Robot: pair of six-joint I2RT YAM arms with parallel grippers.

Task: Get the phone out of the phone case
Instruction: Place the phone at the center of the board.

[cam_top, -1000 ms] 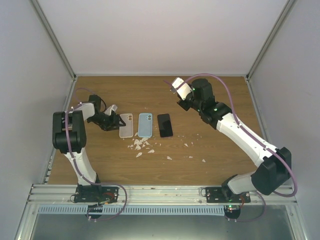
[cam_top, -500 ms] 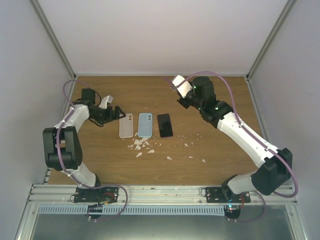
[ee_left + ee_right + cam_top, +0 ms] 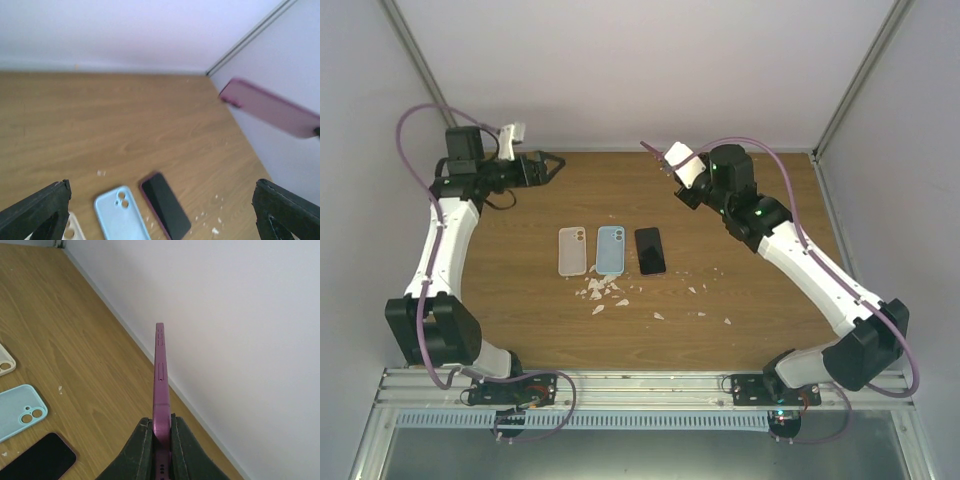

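At eleven o'clock, the left end effector (image 3: 546,166) hangs, jaws apart; at one o'clock, the right end effector (image 3: 161,432) clamps a purple phone case (image 3: 160,375) (seen edge-on).

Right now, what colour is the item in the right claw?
The item is magenta; right wrist view.

Left wrist view: purple case (image 3: 272,107) blurred, cut by right edge; cream case (image 3: 75,229) cropped at bottom.

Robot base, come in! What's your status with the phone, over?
Left gripper open, empty, raised far left. Right gripper shut on purple case, held in the air. Black phone flat on table beside blue case. Cream case and white scraps nearby.
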